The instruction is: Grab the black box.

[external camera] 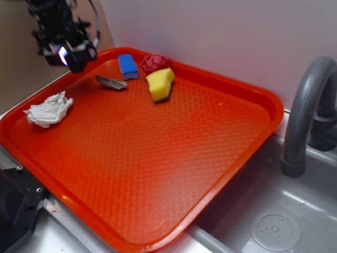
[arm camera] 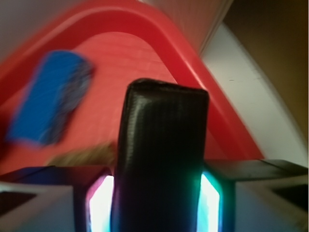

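Tool (arm camera: 157, 198) clamped tight around the black box (arm camera: 161, 154)

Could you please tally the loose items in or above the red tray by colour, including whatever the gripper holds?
Blue: 1, the blue sponge
Yellow: 1, the yellow sponge
Dark red: 1, the crumpled red wad
White: 1, the crumpled white tissue
Grey: 1, the flat grey metallic scrap
Black: 1, the black box, held in the gripper
Total: 6

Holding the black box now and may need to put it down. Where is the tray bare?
The red tray is bare across its middle, near side and right end. Its far-left end is crowded: blue sponge, grey scrap, yellow sponge, red wad, white tissue.
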You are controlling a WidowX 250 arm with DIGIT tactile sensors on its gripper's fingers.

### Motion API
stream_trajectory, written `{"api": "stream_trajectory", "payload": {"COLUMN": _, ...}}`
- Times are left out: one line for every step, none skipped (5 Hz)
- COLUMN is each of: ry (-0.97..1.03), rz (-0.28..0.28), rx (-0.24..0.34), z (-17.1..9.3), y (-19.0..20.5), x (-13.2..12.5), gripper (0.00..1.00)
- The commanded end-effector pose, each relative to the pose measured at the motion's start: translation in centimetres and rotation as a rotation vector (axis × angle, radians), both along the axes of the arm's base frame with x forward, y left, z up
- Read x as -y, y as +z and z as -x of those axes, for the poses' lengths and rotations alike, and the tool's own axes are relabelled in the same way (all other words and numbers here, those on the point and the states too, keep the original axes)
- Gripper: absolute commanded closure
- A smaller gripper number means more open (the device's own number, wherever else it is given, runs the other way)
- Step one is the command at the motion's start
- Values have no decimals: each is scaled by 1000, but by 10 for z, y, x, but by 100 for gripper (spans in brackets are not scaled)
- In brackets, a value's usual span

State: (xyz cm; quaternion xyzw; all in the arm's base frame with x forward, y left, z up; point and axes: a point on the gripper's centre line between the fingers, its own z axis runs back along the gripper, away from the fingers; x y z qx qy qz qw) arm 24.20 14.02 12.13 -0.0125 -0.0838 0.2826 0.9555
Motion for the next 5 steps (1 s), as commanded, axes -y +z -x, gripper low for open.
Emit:
{"api": "stream_trajectory", "payload": {"ry": -452, "rz": -64, "rx": -73, "z": 45, "y": 113, "x": 92, "gripper": 100}}
{"api": "stream_trajectory", "payload": {"ry": -518, "rz": -45, "rx": -91, "z": 69, "y": 137, "x": 138, "gripper": 100}}
{"api": "stream_trajectory", "payload": {"ry": -558, "rz": -71, "rx": -75, "z": 85, "y": 141, "x": 167, "gripper": 100}}
{"api": "stream_trajectory", "payload": {"ry": -555, "rz": -92, "rx": -88, "z": 92, "y": 135, "x": 168, "gripper": 100}}
{"api": "stream_trajectory", "payload": {"ry": -545, "rz": -96, "rx": -88, "z": 93, "y": 133, "x": 169, "gripper": 100}}
